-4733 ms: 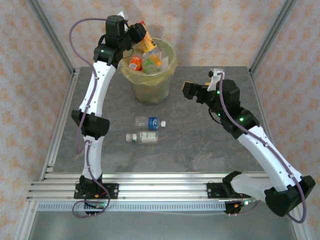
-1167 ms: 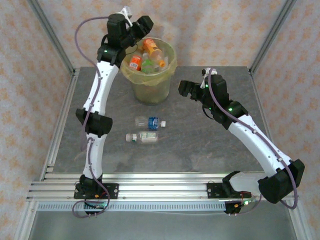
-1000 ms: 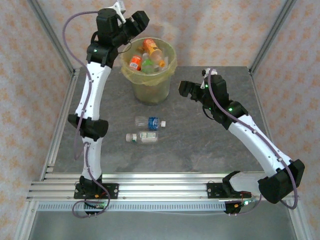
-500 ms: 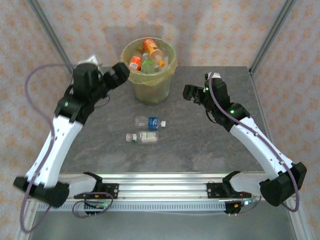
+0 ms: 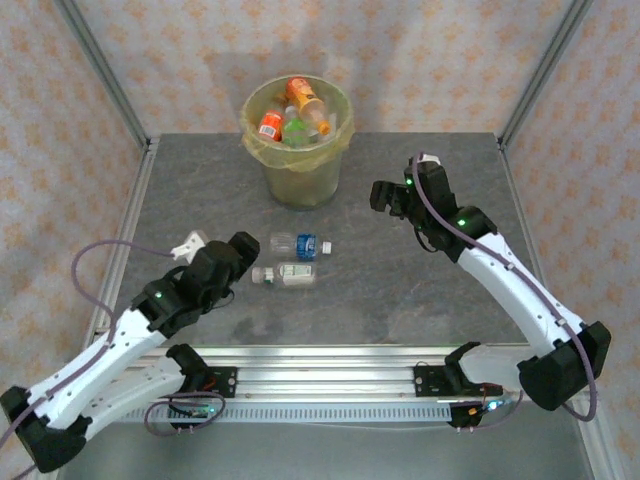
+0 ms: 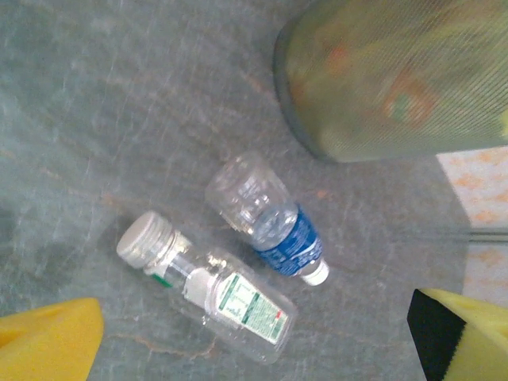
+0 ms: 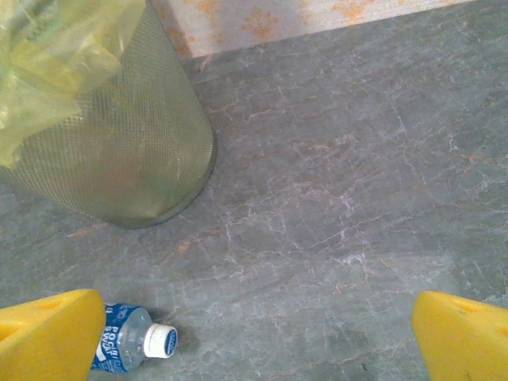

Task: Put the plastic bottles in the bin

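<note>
two plastic bottles lie loose near the middle of the tabletop (image 5: 420, 300): a blue-label bottle (image 5: 300, 243) and, a touch nearer the front edge, a white-capped green-label bottle (image 5: 284, 274), side by side. more plastic bottles (image 5: 290, 115) are heaped in the bin (image 5: 297, 185) by the far edge. left gripper (image 5: 243, 262) hovers just left of the pair, fingers spread wide, empty. right gripper (image 5: 388, 198) hangs right of the bin, fingers spread too. only bare tabletop lies between each gripper and the pair.

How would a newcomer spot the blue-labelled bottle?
Find the yellow-green bin by the far edge of the table. Two bottles lie in front of it. The blue-labelled bottle is the one nearer the bin; the other bottle has a white-and-green label.
</note>
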`<state>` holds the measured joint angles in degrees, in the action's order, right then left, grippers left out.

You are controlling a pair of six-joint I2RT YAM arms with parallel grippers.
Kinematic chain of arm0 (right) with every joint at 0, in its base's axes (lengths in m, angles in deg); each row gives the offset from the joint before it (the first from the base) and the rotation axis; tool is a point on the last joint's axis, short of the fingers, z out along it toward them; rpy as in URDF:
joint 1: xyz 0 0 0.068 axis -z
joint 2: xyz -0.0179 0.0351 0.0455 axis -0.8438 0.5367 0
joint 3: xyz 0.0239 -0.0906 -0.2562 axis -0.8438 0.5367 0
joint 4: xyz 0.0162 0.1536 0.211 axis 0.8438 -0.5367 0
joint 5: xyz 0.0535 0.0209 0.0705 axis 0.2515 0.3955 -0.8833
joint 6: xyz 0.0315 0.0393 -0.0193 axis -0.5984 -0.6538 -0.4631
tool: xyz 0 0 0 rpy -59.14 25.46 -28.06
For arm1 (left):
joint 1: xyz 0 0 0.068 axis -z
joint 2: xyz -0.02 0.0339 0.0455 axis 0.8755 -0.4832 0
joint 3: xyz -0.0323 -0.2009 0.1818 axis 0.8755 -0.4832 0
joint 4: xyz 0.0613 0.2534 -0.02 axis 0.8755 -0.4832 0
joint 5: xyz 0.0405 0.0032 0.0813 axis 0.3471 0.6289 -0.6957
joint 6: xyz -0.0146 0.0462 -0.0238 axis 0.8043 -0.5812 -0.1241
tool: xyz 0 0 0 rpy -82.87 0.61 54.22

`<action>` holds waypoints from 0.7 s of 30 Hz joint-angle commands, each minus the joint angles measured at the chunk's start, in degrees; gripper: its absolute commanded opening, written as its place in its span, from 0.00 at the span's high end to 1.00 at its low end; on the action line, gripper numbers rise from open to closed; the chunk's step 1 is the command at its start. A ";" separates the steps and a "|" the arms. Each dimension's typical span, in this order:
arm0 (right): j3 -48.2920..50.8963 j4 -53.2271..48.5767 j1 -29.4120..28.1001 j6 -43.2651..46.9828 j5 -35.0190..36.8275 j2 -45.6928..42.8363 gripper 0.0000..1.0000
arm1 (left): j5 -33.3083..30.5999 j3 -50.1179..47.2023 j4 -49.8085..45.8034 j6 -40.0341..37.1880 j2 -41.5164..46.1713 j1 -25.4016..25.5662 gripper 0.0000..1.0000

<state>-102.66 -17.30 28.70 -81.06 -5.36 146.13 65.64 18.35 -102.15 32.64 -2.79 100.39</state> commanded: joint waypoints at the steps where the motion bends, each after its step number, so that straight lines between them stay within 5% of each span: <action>1: 0.85 -1.94 -0.15 0.85 1.98 0.75 0.01 | -4.53 -1.38 0.85 8.44 -6.05 3.20 0.00; 11: 0.67 -1.97 -0.16 1.75 -0.17 2.31 0.01 | 1.48 0.28 14.25 14.82 -25.93 6.15 0.00; 21: 3.02 -0.83 -0.16 1.95 -2.09 1.40 0.01 | -0.04 3.59 16.64 18.11 -34.24 6.23 0.00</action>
<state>-101.02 -18.15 28.70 -79.96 -6.62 148.34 68.00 20.01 -86.65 48.44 -36.32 106.16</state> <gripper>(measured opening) 0.992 0.999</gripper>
